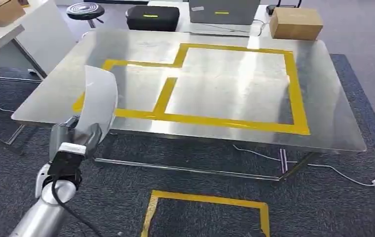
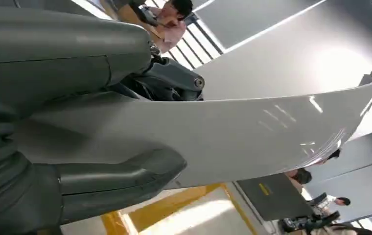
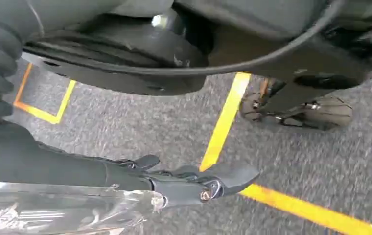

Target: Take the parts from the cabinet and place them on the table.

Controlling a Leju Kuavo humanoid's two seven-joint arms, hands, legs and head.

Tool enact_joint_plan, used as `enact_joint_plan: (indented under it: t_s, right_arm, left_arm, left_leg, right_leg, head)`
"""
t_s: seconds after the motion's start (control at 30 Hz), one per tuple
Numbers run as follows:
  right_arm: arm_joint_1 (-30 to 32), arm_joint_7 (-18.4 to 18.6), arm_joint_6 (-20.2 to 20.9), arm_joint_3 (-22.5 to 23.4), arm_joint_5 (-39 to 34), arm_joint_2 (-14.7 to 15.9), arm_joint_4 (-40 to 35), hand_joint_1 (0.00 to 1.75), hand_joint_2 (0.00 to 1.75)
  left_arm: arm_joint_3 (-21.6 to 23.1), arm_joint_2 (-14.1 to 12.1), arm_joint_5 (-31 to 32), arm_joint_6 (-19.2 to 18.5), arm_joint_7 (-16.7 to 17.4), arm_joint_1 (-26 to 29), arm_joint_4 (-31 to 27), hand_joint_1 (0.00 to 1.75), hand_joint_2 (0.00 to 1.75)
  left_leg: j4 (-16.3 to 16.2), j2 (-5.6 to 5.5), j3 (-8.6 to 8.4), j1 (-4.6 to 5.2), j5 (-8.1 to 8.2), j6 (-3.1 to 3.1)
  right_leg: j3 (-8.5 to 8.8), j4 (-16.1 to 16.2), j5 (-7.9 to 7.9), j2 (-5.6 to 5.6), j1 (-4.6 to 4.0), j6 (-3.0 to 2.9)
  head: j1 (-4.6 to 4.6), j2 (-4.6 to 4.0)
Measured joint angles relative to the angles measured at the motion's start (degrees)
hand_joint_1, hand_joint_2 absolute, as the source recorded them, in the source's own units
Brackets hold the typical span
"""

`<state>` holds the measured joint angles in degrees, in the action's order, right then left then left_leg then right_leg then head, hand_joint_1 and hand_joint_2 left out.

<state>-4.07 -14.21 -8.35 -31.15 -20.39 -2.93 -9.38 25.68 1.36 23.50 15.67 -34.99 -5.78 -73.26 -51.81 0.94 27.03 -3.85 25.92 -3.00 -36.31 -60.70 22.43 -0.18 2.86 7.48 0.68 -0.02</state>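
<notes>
My left hand [image 1: 79, 138] grips a white curved sheet-like part [image 1: 99, 98] by its lower end. The part stands upright over the front left corner of the shiny metal table [image 1: 225, 94], which is marked with yellow tape rectangles. In the left wrist view the part [image 2: 233, 132] runs between the grey thumb [image 2: 115, 178] and the darker fingers [image 2: 169, 81]. My right hand [image 3: 194, 183] hangs low over the grey carpet with its dark fingers stretched out. A shiny, clear-wrapped thing [image 3: 52, 210] lies beside those fingers; I cannot tell whether they hold it.
A cardboard box [image 1: 295, 23], a black case [image 1: 152, 17] and a stool [image 1: 85, 11] stand beyond the table's far edge. A white desk [image 1: 8, 29] is at the far left. Yellow tape [image 1: 207, 200] marks the carpet before the table. The wheels of my own base stand near my right side.
</notes>
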Motion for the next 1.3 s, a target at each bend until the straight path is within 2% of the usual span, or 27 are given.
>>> enact_joint_plan:
  t_s: [0.03, 0.07, 0.1, 0.13, 0.2, 0.23, 0.27, 0.37, 0.4, 0.43, 0.47, 0.53, 0.57, 0.6, 0.63, 0.7, 0.77, 0.87, 0.9, 0.93, 0.97, 1.03, 1.07, 1.1, 1.2, 1.23, 1.3]
  right_arm:
    - [0.03, 0.0, 0.02, 0.0, 0.0, -0.04, 0.0, 0.0, 1.75]
    - [-0.06, -0.02, 0.2, -0.09, 0.04, -0.9, 0.0, 0.0, 1.75]
    - [-0.14, -0.02, 0.11, -0.07, 0.07, -0.5, 0.0, 0.0, 1.75]
    - [-0.04, 0.0, 0.11, -0.07, 0.02, -0.48, 0.0, 0.0, 1.75]
    - [0.02, 0.0, 0.11, -0.07, 0.0, -0.44, 0.0, 0.0, 1.75]
    - [0.19, -0.04, -0.09, -0.07, 0.0, -0.39, 0.0, 0.0, 1.75]
    - [0.17, -0.04, -0.09, -0.07, 0.04, -0.39, 0.0, 0.0, 1.75]
    - [0.18, -0.02, -0.28, -0.07, 0.13, -0.37, 0.0, 0.0, 1.75]
    - [0.28, -0.02, -0.39, -0.07, 0.17, -0.35, 0.0, 0.0, 1.75]
    - [0.34, 0.0, -0.44, -0.07, 0.17, -0.35, 0.0, 0.0, 1.75]
    - [0.32, 0.0, -0.48, -0.09, 0.26, -0.35, 0.0, 0.0, 1.75]
    - [0.15, 0.0, -0.48, -0.09, 0.35, -0.35, 0.0, 0.0, 1.75]
    - [0.17, -0.02, -0.48, -0.09, 0.46, -0.37, 0.0, 0.0, 1.75]
    - [0.05, -0.02, -0.46, -0.09, 0.5, -0.35, 0.0, 0.0, 1.75]
    - [0.01, 0.0, -0.46, -0.09, 0.5, -0.35, 0.0, 0.0, 1.75]
    - [0.2, 0.0, -0.46, -0.09, 0.48, -0.35, 0.0, 0.0, 1.75]
    - [-0.08, -0.02, -0.46, -0.11, 0.5, -0.35, 0.0, 0.0, 1.75]
    - [-0.2, -0.02, -0.44, -0.13, 0.5, -0.35, 0.0, 0.0, 1.75]
    - [-0.16, -0.02, -0.44, -0.2, 0.48, -0.35, 0.0, 0.0, 1.75]
    - [0.01, -0.02, -0.44, -0.26, 0.35, -0.35, 0.0, 0.0, 1.75]
    - [-0.05, -0.02, -0.42, -0.33, 0.46, -0.35, 0.0, 0.0, 1.75]
    - [0.06, 0.0, -0.44, -0.35, 0.48, -0.35, 0.0, 0.0, 1.75]
    - [0.36, 0.0, -0.44, -0.37, 0.48, -0.31, 0.07, 0.0, 1.75]
    - [0.29, 0.02, -0.42, -0.41, 0.46, -0.24, 0.11, 0.0, 1.75]
    - [0.25, 0.04, -0.44, -0.46, 0.42, -0.24, 0.07, 0.0, 1.75]
    - [0.15, 0.02, -0.44, -0.48, 0.42, -0.24, 0.07, 0.0, 1.75]
    - [0.12, 0.0, -0.55, -0.46, 0.5, -0.13, 0.07, 0.0, 1.75]
  left_arm:
    - [0.0, -0.02, 0.0, 0.0, 0.0, -0.02, 0.0, 1.75, 1.75]
    - [-0.02, -0.13, 0.0, 0.02, 0.02, 0.01, -0.02, 1.75, 1.75]
    - [0.0, -0.13, 0.02, 0.04, 0.02, 0.06, -0.02, 1.75, 1.75]
    - [0.02, -0.13, 0.09, 0.07, -0.02, 0.02, -0.02, 1.75, 1.75]
    - [0.07, -0.04, 0.07, 0.07, 0.0, -0.04, -0.02, 1.75, 1.75]
    - [0.07, -0.04, 0.07, 0.11, 0.0, -0.07, -0.02, 1.75, 1.75]
    - [0.09, -0.04, 0.07, 0.15, 0.0, -0.11, -0.02, 1.75, 1.75]
    - [0.11, -0.11, 0.07, 0.15, 0.0, 0.03, -0.02, 1.75, 1.75]
    - [0.11, -0.11, 0.07, 0.17, 0.0, 0.11, -0.02, 1.75, 1.75]
    - [0.11, -0.11, 0.07, 0.17, 0.0, 0.14, -0.02, 1.75, 1.75]
    - [0.11, -0.11, 0.07, 0.17, 0.0, 0.12, -0.02, 1.75, 1.75]
    - [0.11, -0.11, 0.07, 0.17, 0.0, 0.12, -0.02, 1.75, 1.75]
    - [0.11, -0.2, 0.07, 0.17, -0.02, 0.13, -0.02, 1.75, 1.75]
    - [0.11, -0.17, 0.09, 0.17, 0.0, 0.06, -0.07, 1.75, 1.75]
    - [0.11, -0.11, 0.09, 0.15, 0.0, 0.0, -0.07, 1.75, 1.75]
    - [0.07, -0.15, 0.09, 0.2, 0.0, 0.1, -0.09, 1.75, 1.75]
    - [-0.04, -0.07, 0.09, 0.31, 0.0, 0.08, -0.15, 1.75, 1.75]
    - [-0.02, -0.09, 0.09, 0.31, 0.0, 0.22, -0.15, 1.75, 1.75]
    - [-0.02, -0.09, 0.09, 0.31, 0.0, 0.28, -0.15, 1.75, 1.75]
    - [-0.02, -0.07, 0.09, 0.31, 0.0, 0.31, -0.15, 1.75, 1.75]
    - [-0.02, -0.09, 0.09, 0.31, 0.0, 0.35, -0.15, 1.75, 1.75]
    - [-0.02, 0.02, 0.09, 0.31, 0.0, 0.32, -0.15, 1.75, 1.75]
    - [-0.02, 0.02, 0.09, 0.31, 0.0, 0.33, -0.13, 1.75, 1.75]
    - [0.0, 0.0, 0.09, 0.3, 0.0, 0.46, -0.13, 1.75, 1.75]
    - [0.02, 0.11, 0.11, 0.28, 0.0, 0.45, -0.18, 1.75, 1.75]
    - [0.02, 0.11, 0.09, 0.28, 0.0, 0.36, -0.26, 1.75, 1.75]
    - [0.02, 0.0, 0.09, 0.31, 0.0, 0.24, -0.24, 1.75, 1.75]
  left_leg:
    - [-1.2, 0.01, 0.06, -0.1, 0.96, -1.04]
    - [-1.98, -0.07, 0.69, 0.12, 1.6, -1.75]
    - [-2.49, -0.06, 1.0, 0.31, 1.76, -1.9]
    - [-2.43, -0.07, 0.98, 0.43, 1.55, -1.99]
    - [-2.26, -0.05, 0.96, 0.03, 1.85, -2.37]
    - [-3.16, -0.06, 1.13, -0.09, 2.6, -2.18]
    - [-6.13, -0.09, 2.76, 0.26, 4.02, -1.76]
    - [-21.53, -0.18, 12.05, 1.41, 9.34, -0.84]
    - [-23.45, -0.2, 13.83, 1.69, 8.93, -0.37]
    - [-22.87, -0.24, 14.26, 2.0, 7.08, 0.21]
    - [-20.14, -0.3, 13.61, 2.35, 3.98, 0.92]
    - [-11.0, -0.58, 10.43, 3.15, -2.57, 2.46]
    - [-9.04, -0.95, 9.53, 3.52, -2.89, 2.92]
    - [-6.61, -0.93, 8.29, 3.47, -1.37, 2.71]
    - [-6.65, -0.93, 8.49, 3.53, -0.81, 2.1]
    - [-5.88, -1.03, 7.86, 3.41, -0.56, 2.69]
    - [-5.7, -1.07, 6.49, 3.11, -0.1, 3.33]
    - [-5.71, -0.93, 5.42, 3.44, 1.09, 3.73]
    - [-5.71, -0.94, 4.92, 3.54, 1.51, 3.83]
    - [-5.71, -1.0, 4.15, 3.63, 2.06, 3.89]
    - [-5.71, -1.03, 3.2, 3.69, 2.72, 3.88]
    - [-5.7, -1.02, 0.99, 3.76, 4.19, 3.71]
    - [-5.57, -1.01, 0.63, 3.74, 4.85, 3.57]
    - [-5.61, -1.09, 0.25, 3.92, 5.14, 3.17]
    - [-4.67, -0.99, -0.5, 3.92, 4.84, 2.12]
    - [-5.69, -0.99, -0.11, 4.01, 4.74, 1.96]
    - [-12.73, -1.01, 3.82, 3.87, 3.61, 1.11]
  right_leg:
    - [1.89, 3.48, -0.06, -0.27, 0.38, 1.43]
    - [1.84, 2.68, 1.36, 0.7, 0.19, 0.68]
    - [1.34, 2.14, 1.7, 0.94, 0.32, -1.61]
    - [0.91, 1.7, 2.0, 0.91, 0.26, -2.38]
    - [0.58, 0.81, 2.67, 1.17, -0.26, -3.55]
    - [0.83, 0.87, 2.9, 1.33, -0.26, -4.26]
    - [1.1, 0.97, 3.07, 1.38, -0.42, -4.51]
    - [1.6, 1.18, 3.63, 1.6, -1.06, -5.55]
    - [1.88, 1.18, 3.89, 1.73, -1.32, -5.75]
    - [2.31, 1.18, 4.17, 1.87, -1.54, -5.86]
    - [2.87, 1.19, 4.6, 2.06, -1.72, -5.86]
    - [4.19, 1.27, 5.41, 2.31, -1.84, -5.61]
    - [3.81, 1.26, 5.81, 2.44, -2.0, -5.28]
    - [4.27, 1.14, 6.14, 2.73, -2.21, -4.86]
    - [4.16, 1.75, 6.14, 2.65, -2.12, -4.51]
    - [5.31, 2.05, 5.8, 2.36, -2.12, -3.64]
    - [4.49, -0.14, 7.11, 1.38, -2.19, -3.16]
    - [-3.59, -13.25, 11.52, 0.7, -2.2, -2.99]
    - [-5.69, -15.74, 12.02, 0.7, -2.26, -3.0]
    - [-6.54, -15.44, 11.1, 0.67, -2.31, -3.17]
    - [-6.02, -12.65, 9.09, 0.64, -2.41, -3.33]
    - [-3.07, -3.18, 2.9, 0.6, -2.7, -4.08]
    - [-2.43, 0.64, -1.27, 0.15, -3.04, -4.71]
    - [-2.58, 0.97, 0.36, 0.02, -3.26, -4.79]
    - [-1.57, 1.89, 0.4, 0.25, -3.4, -6.0]
    - [-0.53, 2.3, 0.41, 0.55, -2.82, -6.09]
    - [0.79, 3.03, 1.05, 0.68, -2.59, -6.34]
  head:
    - [0.13, 0.0]
    - [1.35, 0.0]
    - [1.07, 0.0]
    - [-0.03, 0.0]
    - [-0.39, 0.0]
    - [-0.83, 0.0]
    - [-1.03, 0.0]
    - [-1.36, 0.0]
    - [-1.36, 0.0]
    - [-1.33, 0.0]
    - [-1.35, 0.0]
    - [-1.33, 0.0]
    - [-1.31, 0.0]
    - [-1.39, 0.0]
    - [-1.21, 0.0]
    - [-1.2, 0.0]
    - [-0.92, 0.0]
    - [-0.68, 0.0]
    - [-0.74, 0.0]
    - [-0.68, 0.0]
    - [-0.66, 0.0]
    - [-0.68, 0.0]
    - [-0.59, 0.0]
    - [-0.7, 0.0]
    - [-0.7, 0.0]
    - [-0.76, 0.0]
    - [-1.27, 0.0]
